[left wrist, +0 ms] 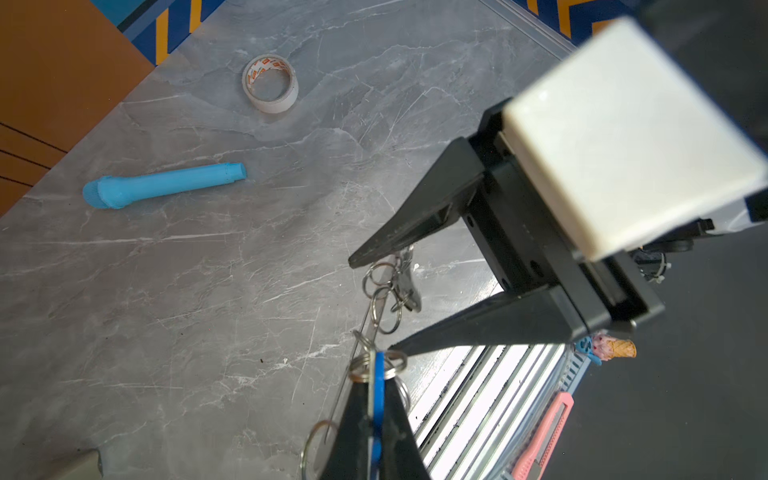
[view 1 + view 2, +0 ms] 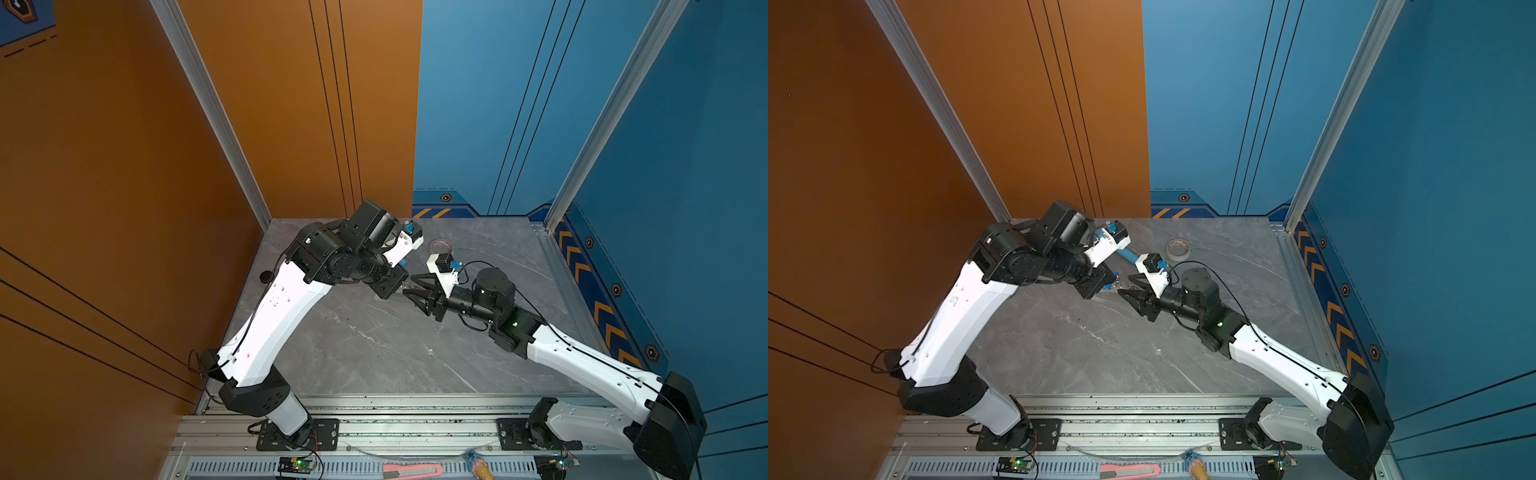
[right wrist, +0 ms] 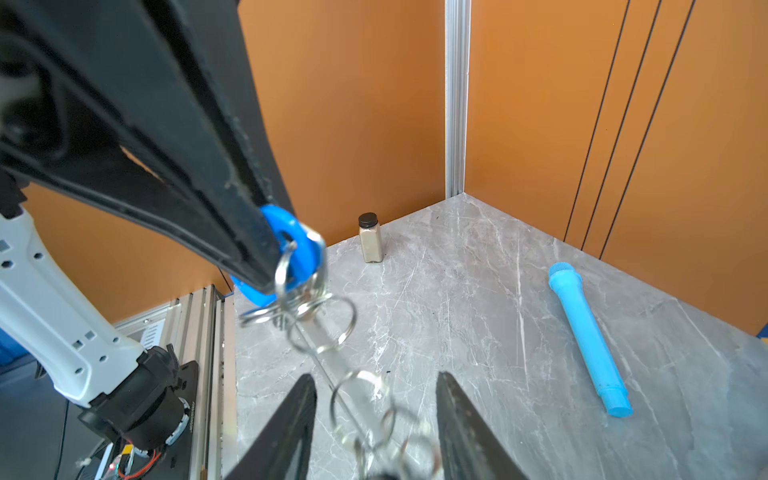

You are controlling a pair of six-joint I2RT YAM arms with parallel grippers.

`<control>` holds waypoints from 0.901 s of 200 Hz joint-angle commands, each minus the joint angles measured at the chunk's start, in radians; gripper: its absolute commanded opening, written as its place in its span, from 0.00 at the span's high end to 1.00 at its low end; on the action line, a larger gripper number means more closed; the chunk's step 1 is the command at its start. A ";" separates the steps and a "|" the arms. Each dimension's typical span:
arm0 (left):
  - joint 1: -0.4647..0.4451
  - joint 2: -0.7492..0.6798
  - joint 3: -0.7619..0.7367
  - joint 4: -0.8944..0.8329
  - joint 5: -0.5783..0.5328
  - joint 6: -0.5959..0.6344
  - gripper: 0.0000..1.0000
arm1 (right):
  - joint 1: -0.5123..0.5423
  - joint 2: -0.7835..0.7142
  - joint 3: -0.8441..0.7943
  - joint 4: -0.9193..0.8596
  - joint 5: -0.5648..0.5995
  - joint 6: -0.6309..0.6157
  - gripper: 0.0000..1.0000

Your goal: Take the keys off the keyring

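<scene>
My left gripper is shut on the blue tag of the keys, with a thin metal edge pinched beside it. From there the keyring hangs above the table as a chain of wire rings, its plate seen only edge-on and blurred. A silvery key dangles among the rings. My right gripper is open, one finger on each side of the lower rings, touching nothing. In both top views the two grippers meet tip to tip, left gripper and right gripper. No dark fob shows.
A whitish tape roll lies at the back. A long blue tube lies behind the left wrist. A small spice jar stands by the orange wall. A pink utility knife rests on the front rail.
</scene>
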 commanded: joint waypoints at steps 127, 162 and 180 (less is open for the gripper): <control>0.040 -0.100 -0.095 -0.004 0.130 0.519 1.00 | -0.112 0.017 0.108 -0.106 -0.385 -0.145 0.56; 0.045 -0.086 -0.077 -0.003 0.128 0.533 1.00 | -0.075 0.046 0.120 -0.103 -0.427 -0.151 0.59; 0.046 -0.088 -0.075 -0.003 0.132 0.533 1.00 | -0.063 0.047 0.117 -0.098 -0.429 -0.151 0.60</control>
